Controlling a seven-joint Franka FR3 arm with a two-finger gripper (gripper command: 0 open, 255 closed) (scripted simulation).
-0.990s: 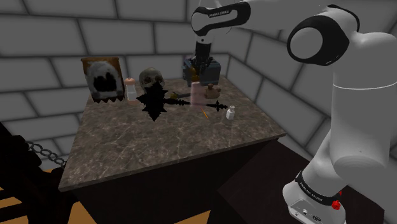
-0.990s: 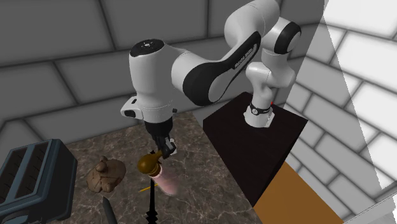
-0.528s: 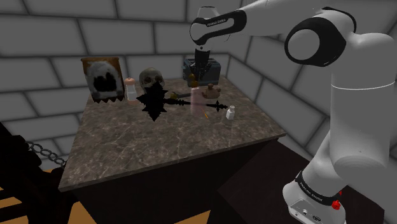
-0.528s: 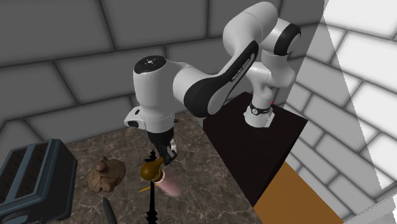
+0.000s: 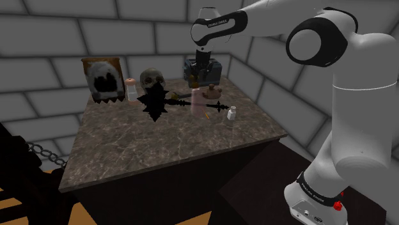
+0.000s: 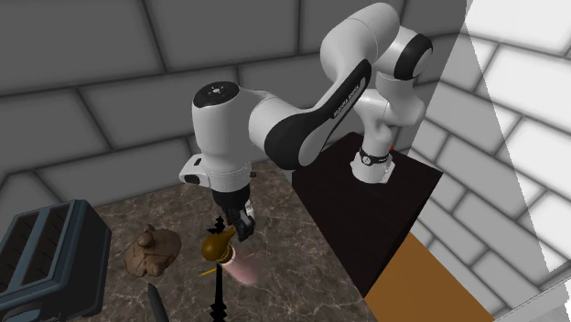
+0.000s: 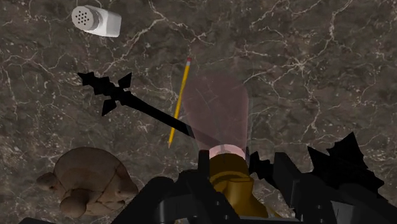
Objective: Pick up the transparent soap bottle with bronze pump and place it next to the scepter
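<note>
The soap bottle [image 7: 217, 114] has a pinkish see-through body and a bronze pump [image 7: 229, 177]. It stands upright on the dark marble table [image 5: 172, 137], right beside the shaft of the black spiked scepter [image 7: 137, 107]. My gripper [image 7: 238, 183] hangs directly over the pump, open, with a finger on each side and a small gap showing. In the shoulder view the bottle [image 5: 197, 100] sits under the gripper [image 5: 200, 72], to the right of the scepter's spiked head. The second exterior view shows the gripper [image 6: 242, 224] just above the pump [image 6: 217, 245].
A yellow pencil [image 7: 179, 102] lies by the bottle. A white shaker [image 7: 95, 20] and a brown lump [image 7: 86, 184] are close by. A skull [image 5: 152, 79], a framed picture [image 5: 102, 79], a small bottle [image 5: 131, 89] and a toaster [image 5: 206, 69] line the table's back.
The bottle came down from just above the table and now stands beside the scepter. The fingers, which clasped the pump, have parted slightly. The arm has held still over the last half second.
</note>
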